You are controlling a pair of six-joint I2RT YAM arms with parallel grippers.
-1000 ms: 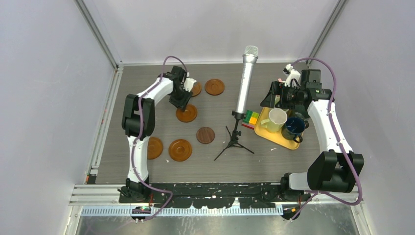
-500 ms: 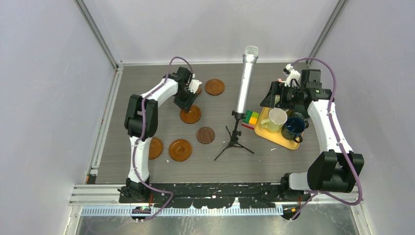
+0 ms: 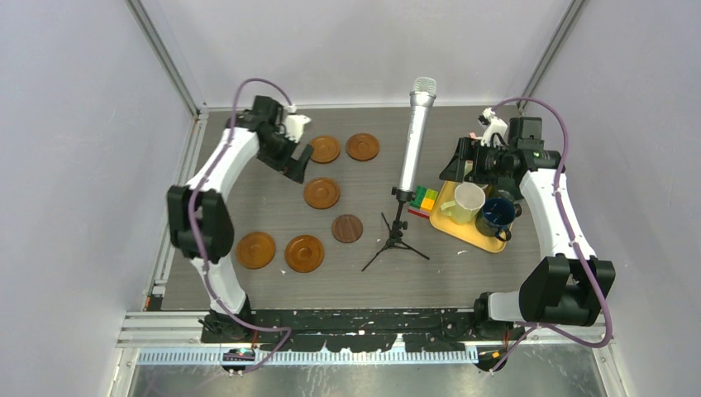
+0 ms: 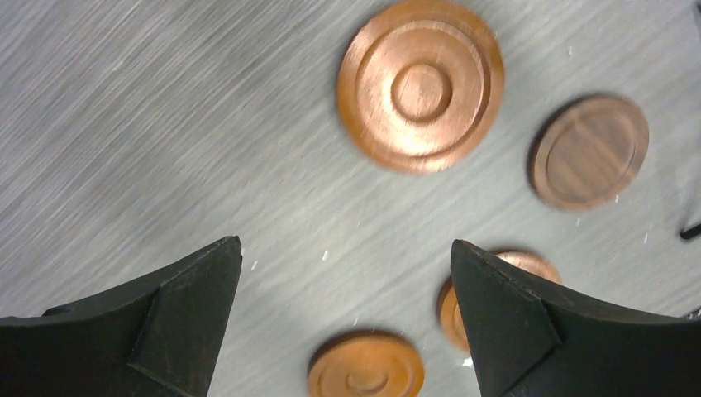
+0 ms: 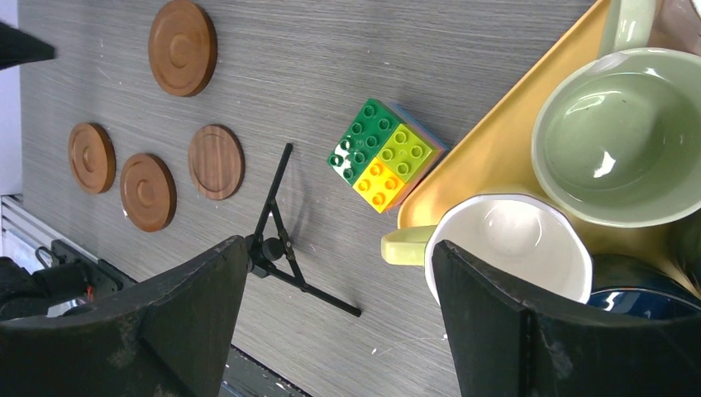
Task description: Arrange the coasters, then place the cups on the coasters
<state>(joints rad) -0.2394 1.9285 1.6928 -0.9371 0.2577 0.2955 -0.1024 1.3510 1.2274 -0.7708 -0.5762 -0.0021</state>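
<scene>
nearest, on the left of the table (image 3: 463, 281), two orange coasters (image 3: 255, 249) lie side by side, just apart. a little farther and to their right sits the dark coaster (image 3: 347, 228), close to the feet of the tripod (image 3: 395, 244). the tripod carries the mic (image 3: 416, 136), which leans up toward the far wall. farther again a lone coaster (image 3: 321, 193) lies by itself, and beyond it the far coasters (image 3: 325, 149) sit as a pair near the table's far edge. all six lie flat on bare table. the left gripper (image 3: 295, 169) hangs above the table just left of the lone coaster and the far pair, jaws spread wide and gripping nothing. its wrist camera looks down past the fingers (image 4: 182, 314) at four discs. on the right the yellow tray (image 3: 478, 236) lies at an angle, with a coloured brick block (image 3: 425, 199) just beside its left edge. the blue cup (image 3: 497, 215) and cream cup (image 3: 467, 203) stand next to each other in the tray's near part, and the green cup (image 5: 624, 136) stands just behind them. the right gripper (image 3: 460, 168) hovers over the tray's far end, jaws wide apart with nothing between them. whatever stands under it is hidden from the top camera.
</scene>
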